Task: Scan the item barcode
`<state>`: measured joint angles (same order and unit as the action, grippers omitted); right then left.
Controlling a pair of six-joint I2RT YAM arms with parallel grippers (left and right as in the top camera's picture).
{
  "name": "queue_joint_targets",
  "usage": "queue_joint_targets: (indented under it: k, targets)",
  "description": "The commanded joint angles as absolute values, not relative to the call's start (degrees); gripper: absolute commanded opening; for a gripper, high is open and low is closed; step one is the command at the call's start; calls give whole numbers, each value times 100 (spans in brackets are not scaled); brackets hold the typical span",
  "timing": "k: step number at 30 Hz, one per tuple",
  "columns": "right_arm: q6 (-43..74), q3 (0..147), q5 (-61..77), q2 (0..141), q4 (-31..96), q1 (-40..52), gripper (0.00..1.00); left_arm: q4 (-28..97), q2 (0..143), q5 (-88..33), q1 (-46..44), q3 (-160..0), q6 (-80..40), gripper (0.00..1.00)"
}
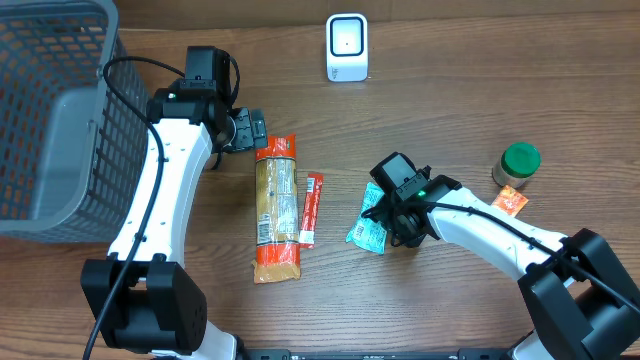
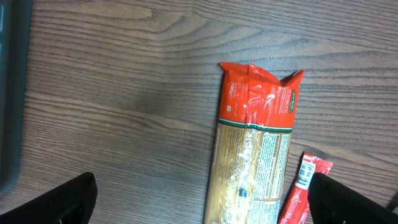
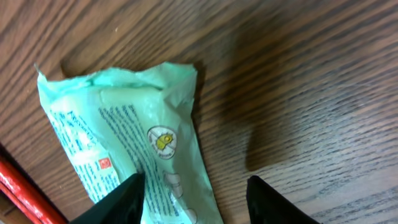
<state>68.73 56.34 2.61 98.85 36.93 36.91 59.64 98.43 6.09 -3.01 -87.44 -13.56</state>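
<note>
green packet (image 3: 118,118) flat on the wood table (image 1: 460,80), fine print too small to read, right gripper (image 3: 193,190) fingers parted over its edge, left gripper (image 2: 199,190) spread wide above pasta pack (image 2: 255,149), white scanner (image 1: 347,47) well apart across bare wood

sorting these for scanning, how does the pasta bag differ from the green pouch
The pasta bag is long and yellowish with orange-red ends; the green pouch is short and mint. The pasta bag lies smooth and straight; the green pouch looks crumpled. Both lie on the table.
</note>
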Motion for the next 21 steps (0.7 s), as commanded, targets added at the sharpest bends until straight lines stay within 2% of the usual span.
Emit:
queue_joint_targets:
  k: [1, 6, 9, 21]
  targets:
    - [6949, 5581, 423, 9762, 3673, 3811, 48, 5966, 9773, 652, -303, -8831, -1330, 100]
    - [7564, 5581, 574, 9762, 3649, 3981, 48, 5966, 9773, 652, -303, -8831, -1330, 100]
    - [7830, 5581, 786, 9762, 3588, 4047, 51, 5966, 9773, 652, -303, -8831, -1330, 100]
    - [7728, 5599, 777, 9760, 3133, 3942, 51, 5966, 9773, 652, -303, -8831, -1330, 100]
